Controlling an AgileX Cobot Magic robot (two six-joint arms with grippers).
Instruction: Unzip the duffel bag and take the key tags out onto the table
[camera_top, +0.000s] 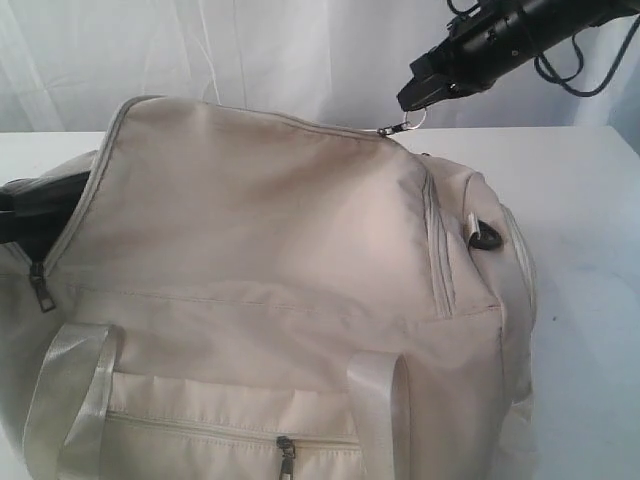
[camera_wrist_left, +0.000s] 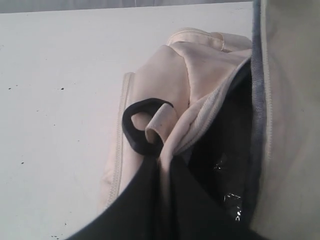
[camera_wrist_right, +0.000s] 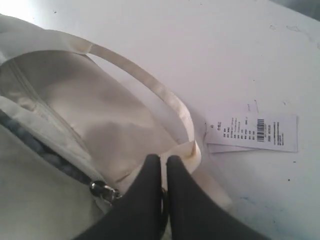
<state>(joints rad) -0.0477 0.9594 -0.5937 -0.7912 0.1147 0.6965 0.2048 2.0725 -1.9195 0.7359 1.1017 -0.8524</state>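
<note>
The cream duffel bag (camera_top: 270, 260) fills most of the table (camera_top: 590, 300). My right gripper (camera_top: 408, 100) hovers over the bag's far top corner, shut on the metal ring of the top zipper pull (camera_top: 412, 122). In the right wrist view the fingers (camera_wrist_right: 150, 175) are pressed together beside the zipper slider (camera_wrist_right: 102, 191). My left gripper (camera_top: 60, 190) is at the bag's left end. In the left wrist view it (camera_wrist_left: 164, 162) is shut on a fold of cream fabric (camera_wrist_left: 167, 150) beside a black eyelet ring (camera_wrist_left: 137, 125), with the dark inside of the bag (camera_wrist_left: 220, 150) showing. The key tags are hidden.
A white paper label (camera_wrist_right: 252, 132) with a barcode lies on the table beside the bag. Pale webbing handles (camera_top: 75, 400) hang over the front, where a pocket zipper pull (camera_top: 285, 455) sits. Another dark pull (camera_top: 42, 290) hangs at the left end. A white curtain (camera_top: 250, 50) closes the back.
</note>
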